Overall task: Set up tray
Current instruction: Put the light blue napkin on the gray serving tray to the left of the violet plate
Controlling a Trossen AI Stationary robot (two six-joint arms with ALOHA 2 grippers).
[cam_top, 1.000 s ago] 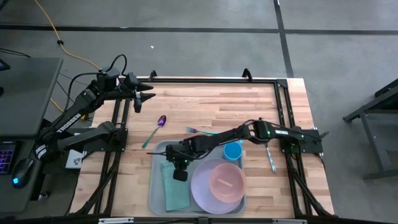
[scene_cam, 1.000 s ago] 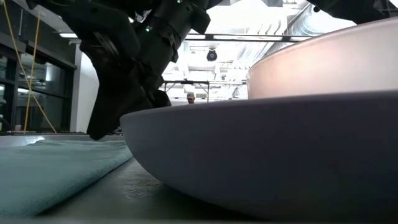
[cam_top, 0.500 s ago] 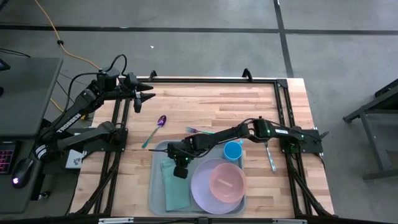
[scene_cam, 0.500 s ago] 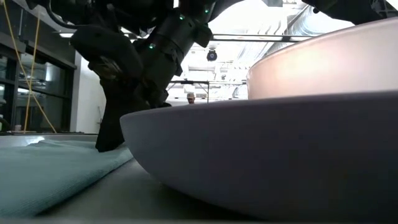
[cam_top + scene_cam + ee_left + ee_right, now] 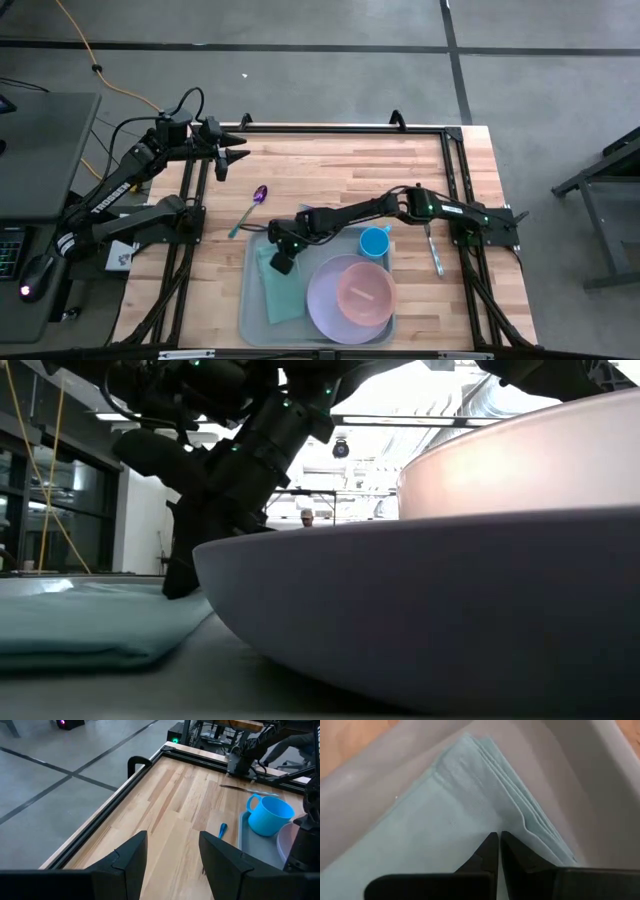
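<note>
From my seat the tray (image 5: 250, 318) sits at the near edge of the wooden surface (image 5: 340, 175), roughly centred between the two arms. Inside it I've got a lavender plate (image 5: 322, 305) on the right half with a pink bowl (image 5: 362, 290) sitting in it, a blue mug (image 5: 375, 241) in the far right corner of the tray, and a folded teal cloth (image 5: 283, 297) lying flat along the left side. Off the tray, a purple spoon (image 5: 250, 207) lies on the wood just past its far left corner, a fork (image 5: 318, 210) is near the far rim, and a knife (image 5: 434, 252) is out to the right. The right arm is stretched way across to the left, low over the tray, with the right claw (image 5: 282, 264) down on the far end of the cloth. In the right wrist view its fingers (image 5: 491, 851) are pressed together, tips resting on the cloth (image 5: 445, 830) near its folded corner; I can't tell if any fabric is actually pinched between them. The left arm is parked back at the far left corner of the surface, the left claw (image 5: 237, 159) hanging above the wood with its fingers (image 5: 129, 857) spread apart and nothing in them.
</note>
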